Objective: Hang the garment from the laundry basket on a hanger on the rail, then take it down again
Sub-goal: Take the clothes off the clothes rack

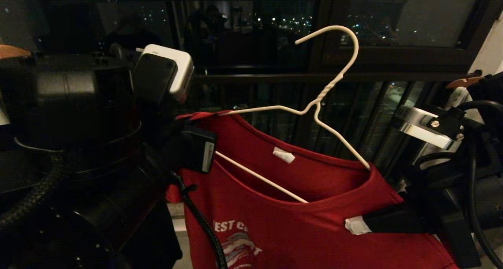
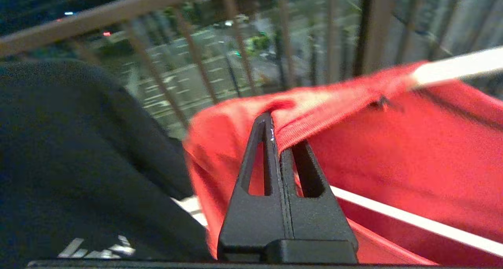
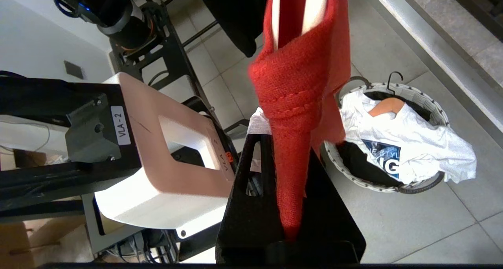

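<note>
The garment (image 1: 298, 225), a red T-shirt with white chest print, is draped on the white wire hanger (image 1: 330, 86), which is held up before the dark window. The hanger's hook catches on nothing in view, and the rail is out of view. My left gripper (image 1: 188, 121) is shut on the shirt's shoulder hem (image 2: 314, 115), right where the hanger wire (image 2: 456, 66) comes out. My right gripper (image 1: 355, 225), its tip taped white, is shut on a fold of the red fabric (image 3: 290, 174) at the other side. Below on the floor stands the laundry basket (image 3: 367, 181).
The basket holds a white T-shirt (image 3: 408, 143), dark cloth and a wooden hanger (image 3: 387, 105). A black garment (image 2: 59, 151) hangs close beside the left gripper. My own base (image 3: 157, 155) stands near the basket on the tiled floor. Window bars (image 1: 255, 78) lie behind the hanger.
</note>
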Motion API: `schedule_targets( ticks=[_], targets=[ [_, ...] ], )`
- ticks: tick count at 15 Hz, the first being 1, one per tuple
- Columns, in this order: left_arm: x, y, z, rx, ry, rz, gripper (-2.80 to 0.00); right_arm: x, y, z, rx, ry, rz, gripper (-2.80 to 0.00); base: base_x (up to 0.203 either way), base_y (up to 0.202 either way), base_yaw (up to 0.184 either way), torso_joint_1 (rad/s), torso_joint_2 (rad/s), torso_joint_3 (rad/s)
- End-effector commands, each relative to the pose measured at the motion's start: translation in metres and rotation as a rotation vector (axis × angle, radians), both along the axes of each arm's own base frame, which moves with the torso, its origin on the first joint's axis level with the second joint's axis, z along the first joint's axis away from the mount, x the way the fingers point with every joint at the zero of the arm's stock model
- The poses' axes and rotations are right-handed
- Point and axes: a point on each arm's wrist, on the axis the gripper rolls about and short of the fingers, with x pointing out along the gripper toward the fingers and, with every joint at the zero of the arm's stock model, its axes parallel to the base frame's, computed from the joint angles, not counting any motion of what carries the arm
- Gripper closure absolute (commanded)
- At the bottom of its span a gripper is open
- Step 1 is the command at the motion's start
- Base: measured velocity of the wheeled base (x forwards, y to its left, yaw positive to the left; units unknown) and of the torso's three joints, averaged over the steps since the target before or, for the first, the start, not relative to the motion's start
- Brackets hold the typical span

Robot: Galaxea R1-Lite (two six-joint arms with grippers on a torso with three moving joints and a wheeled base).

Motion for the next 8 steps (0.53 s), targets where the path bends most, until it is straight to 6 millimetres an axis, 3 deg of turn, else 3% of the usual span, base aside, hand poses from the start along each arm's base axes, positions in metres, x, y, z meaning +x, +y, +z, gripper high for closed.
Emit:
schedule_targets(
  ticks=[1,8],
  targets=[
    [0.003,0.011,0.009,-0.026,-0.024,0.04,0.0,-0.001,0.0,-0.002,-0.003,0.004,0.006,0.0,0.0,0.0,0.0,0.0,0.0,0.0],
    [0.029,0.041,0.02,-0.019,-0.051,0.199,0.0,-0.004,-0.002,-0.003,-0.009,-0.014,0.018,0.0,0.0,0.0,0.0,0.0,0.0,0.0]
  ],
)
